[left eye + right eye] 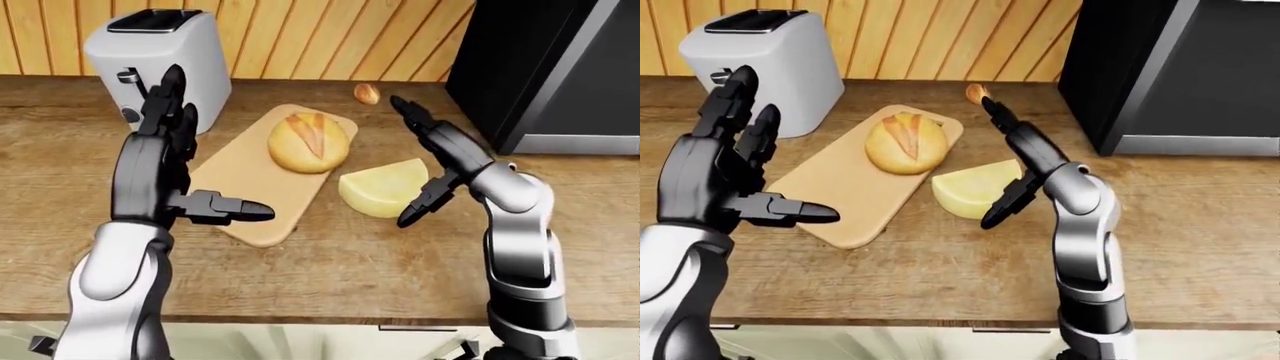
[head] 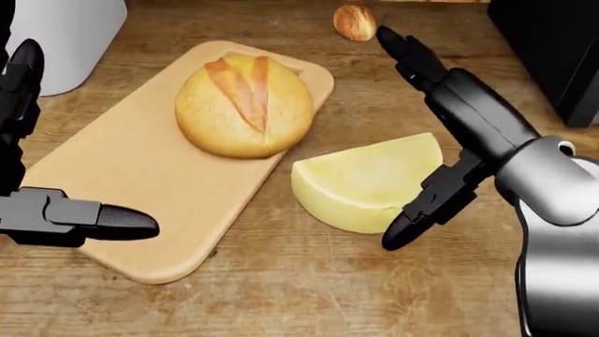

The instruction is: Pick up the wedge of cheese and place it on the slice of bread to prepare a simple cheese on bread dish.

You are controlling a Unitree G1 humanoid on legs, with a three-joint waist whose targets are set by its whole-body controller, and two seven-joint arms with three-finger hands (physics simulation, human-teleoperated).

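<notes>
Head view: right robot hand [image 2: 440, 133] overlapping cheese wedge [image 2: 360, 184]

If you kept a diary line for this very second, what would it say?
stage: reaching | right hand: open beside cheese, not gripping | left hand: open, idle | bread: on board
</notes>
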